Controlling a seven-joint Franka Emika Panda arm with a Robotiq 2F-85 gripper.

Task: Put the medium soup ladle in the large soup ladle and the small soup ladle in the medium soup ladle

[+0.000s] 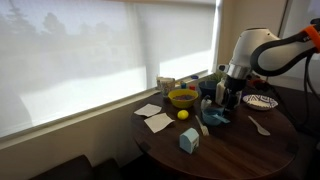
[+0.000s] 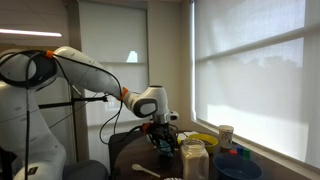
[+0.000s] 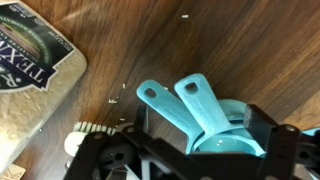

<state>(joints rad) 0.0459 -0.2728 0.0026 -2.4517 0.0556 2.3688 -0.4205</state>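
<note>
"Exterior views, biggest first?"

"Round dark wood table (image 1: pixel 245 150) by the blinded window. White Panda arm (image 1: pixel 275 48) reaches over it. Gripper (image 1: pixel 232 97) points down, low above a teal cluster near the table's middle."

"Next down?"

"Yellow bowl (image 1: pixel 183 98) beside the gripper, on the window side. Patterned plate (image 1: pixel 261 101) on the gripper's other side. Pale blue carton (image 1: pixel 189 140) upright toward the near edge. White napkins (image 1: pixel 157 122) lie flat in front of the bowl."

"Soup ladles?"

"Wrist view. Two teal handles fan out over the wood and their bowls overlap, looks nested. The broader handle reads as the large soup ladle (image 3: pixel 207 100), the slimmer one as the medium soup ladle (image 3: pixel 163 103). Which bowl sits in which, cannot tell."

"Gripper state?"

"Black fingers (image 3: pixel 268 135) spread apart, with the teal bowls in the gap between them. Whether the pads touch plastic, cannot tell."

"Small stuff?"

"White spoon (image 1: pixel 258 126) flat near the plate. Small yellow ball (image 1: pixel 183 114) just in front of the yellow bowl."
</note>
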